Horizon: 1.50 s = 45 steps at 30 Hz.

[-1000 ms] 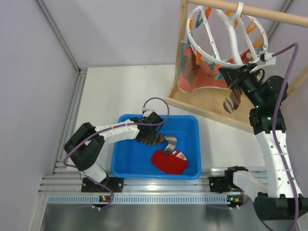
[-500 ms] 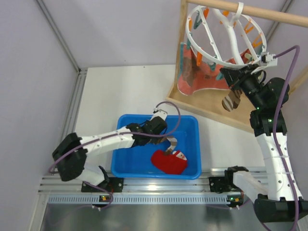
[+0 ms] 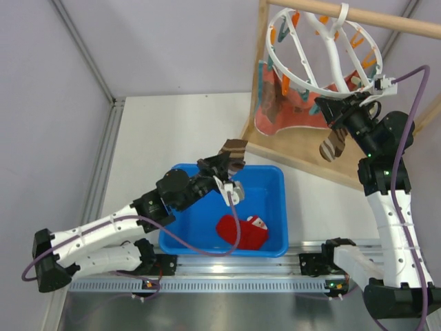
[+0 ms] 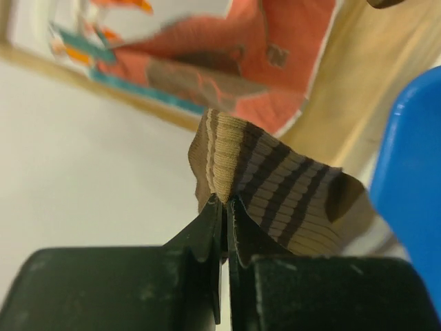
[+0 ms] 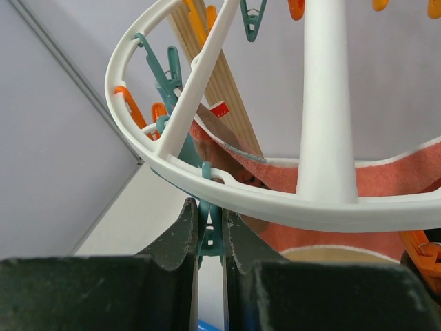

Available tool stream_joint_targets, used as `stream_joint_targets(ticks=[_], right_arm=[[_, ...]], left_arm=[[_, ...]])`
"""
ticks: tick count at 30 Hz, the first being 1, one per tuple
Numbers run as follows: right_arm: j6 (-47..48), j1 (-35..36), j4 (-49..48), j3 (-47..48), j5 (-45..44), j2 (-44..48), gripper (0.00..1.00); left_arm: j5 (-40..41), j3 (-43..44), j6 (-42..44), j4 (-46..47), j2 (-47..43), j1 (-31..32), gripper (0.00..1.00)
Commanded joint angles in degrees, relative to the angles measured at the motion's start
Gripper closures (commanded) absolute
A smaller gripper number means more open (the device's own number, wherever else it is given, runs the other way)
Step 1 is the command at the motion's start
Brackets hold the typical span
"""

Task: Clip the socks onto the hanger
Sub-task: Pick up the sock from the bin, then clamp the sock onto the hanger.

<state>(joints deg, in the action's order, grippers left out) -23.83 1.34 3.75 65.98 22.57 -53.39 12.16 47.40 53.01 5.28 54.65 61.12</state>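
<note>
Open passage is being offered over the bare white desk (image 3: 172, 131) between the blue bin (image 3: 283, 207) and the wooden frame stand (image 3: 296, 153); the bin's far rim is being overhung by the left tool (image 3: 226, 160) with its brown striped sock (image 3: 234, 147). Approach to the near rim of the hanger (image 3: 327, 52) is being blocked by the right tool (image 3: 331, 107), clamped on a teal clothespin (image 5: 207, 234), by a dangling sock (image 3: 334, 146) beneath it, and by a salmon-pink cloth (image 3: 282, 110).

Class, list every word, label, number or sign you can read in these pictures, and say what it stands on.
No text can be read anywhere.
The small red tag behind the hanger carries white marks, too small to read.
The red sock in the blue bin shows a face only, no letters.
</note>
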Motion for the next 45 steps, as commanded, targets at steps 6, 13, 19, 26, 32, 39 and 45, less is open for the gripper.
stream_joint_targets(ticks=[6,13,19,26,32,39,45], right_arm=[[-1.8,-0.1,-3.3,1.6,1.9,-1.0,1.0],[-3.0,-0.2,-3.3,2.4,2.0,-0.9,1.0],[-6.0,-0.2,-4.9,2.2,2.1,-0.8,1.0],[-8.3,-0.2,-5.3,2.1,2.0,-0.8,1.0],[-11.4,-0.2,-6.2,2.0,2.1,-0.9,1.0],[-13.0,-0.1,-5.9,1.6,2.8,-0.9,1.0],[-15.4,-0.6,-5.9,2.1,2.5,-1.3,1.0]], left_arm=[[-20.5,-5.3,46.5,38.6,11.3,-1.1,1.0],[-27.4,4.2,52.0,58.7,27.9,-3.6,1.0],[-30.6,12.7,52.5,65.1,38.1,-4.8,1.0],[-31.4,16.4,53.0,69.1,45.4,-5.2,1.0],[-30.7,14.2,51.9,70.5,45.7,-6.0,1.0],[-30.7,15.4,51.7,70.7,47.4,-6.3,1.0],[-30.7,14.0,51.5,71.1,47.7,-6.6,1.0]])
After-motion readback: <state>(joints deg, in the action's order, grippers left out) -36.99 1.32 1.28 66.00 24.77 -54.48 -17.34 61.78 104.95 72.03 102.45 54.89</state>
